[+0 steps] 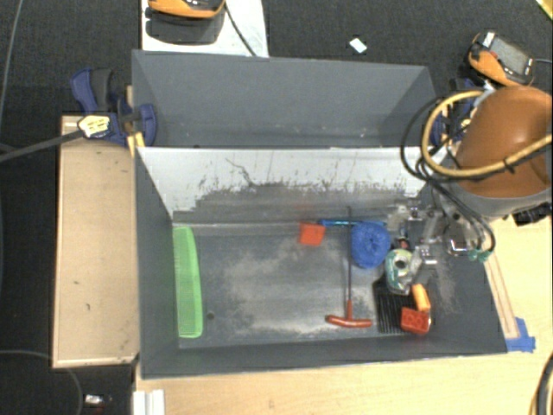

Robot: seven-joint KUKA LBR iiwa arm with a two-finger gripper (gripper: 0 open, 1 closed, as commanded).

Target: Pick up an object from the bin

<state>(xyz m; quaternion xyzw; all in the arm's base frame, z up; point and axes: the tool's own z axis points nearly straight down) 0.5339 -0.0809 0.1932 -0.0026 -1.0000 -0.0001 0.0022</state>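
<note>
**Bin** (259,284): grey metal, floor scuffed; contents sit mostly at its right end.

**Gripper** (416,253): low over the right end of the floor, under the orange wrist cover. Whether it is wide or narrow cannot be told, and nothing is seen held.

**Green comb** (188,281): long, flat, along the left wall, well apart from the gripper. Judged stiff and light, but it lies flat and is hard to get under.

**Blue fluffy ball** (370,243): just beside the gripper, on its left. Probably soft and very light; it would squash under a grip and is best taken across its middle.

**Black brush** (388,305): near the front wall, in front of the gripper.

**Thin rod with red handle** (348,322): upright in the view, handle lying at the front.

**Orange-red block** (416,320): touching the brush's right side. Likely rigid, with flat sides.

**Orange cube** (311,234): by the back wall, touching the blue stick's left end.

**White-and-green round piece** (398,268): nearest item, directly at the gripper's lower left edge. Probably hard, light and smooth, so it may slip; take it across its widest part.
</note>
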